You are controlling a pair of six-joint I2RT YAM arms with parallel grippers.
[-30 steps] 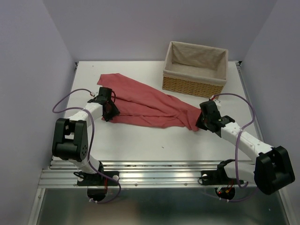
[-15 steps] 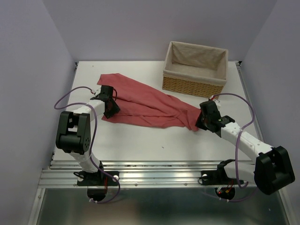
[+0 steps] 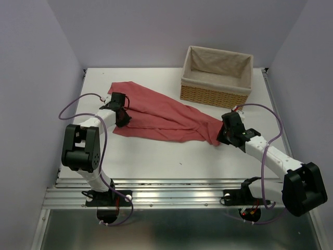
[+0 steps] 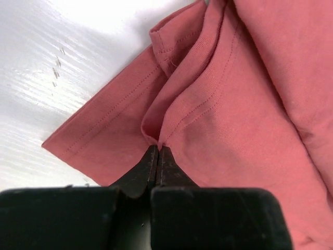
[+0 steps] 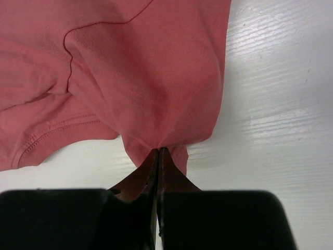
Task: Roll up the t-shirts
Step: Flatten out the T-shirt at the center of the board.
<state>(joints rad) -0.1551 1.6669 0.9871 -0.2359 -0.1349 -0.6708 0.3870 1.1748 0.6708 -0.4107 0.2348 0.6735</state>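
One salmon-red t-shirt [image 3: 166,115] lies bunched in a long diagonal band across the white table, from back left to front right. My left gripper [image 3: 124,121] is shut on a pinched fold of the t-shirt [image 4: 218,104] near its hemmed left corner; in the left wrist view the gripper [image 4: 158,149] has cloth puckered at its tips. My right gripper [image 3: 222,136] is shut on the t-shirt's right end. In the right wrist view the cloth [image 5: 145,78] gathers into that gripper [image 5: 158,151].
A tan cloth-lined wicker basket [image 3: 217,76] stands at the back right, just beyond the shirt. Purple cables loop beside both arms. Grey walls close in on the left, right and back. Bare white table [image 3: 171,161] lies in front of the shirt.
My left gripper moved a little farther back onto the shirt's left corner and closed on a fold of it. The right gripper kept its hold and place.
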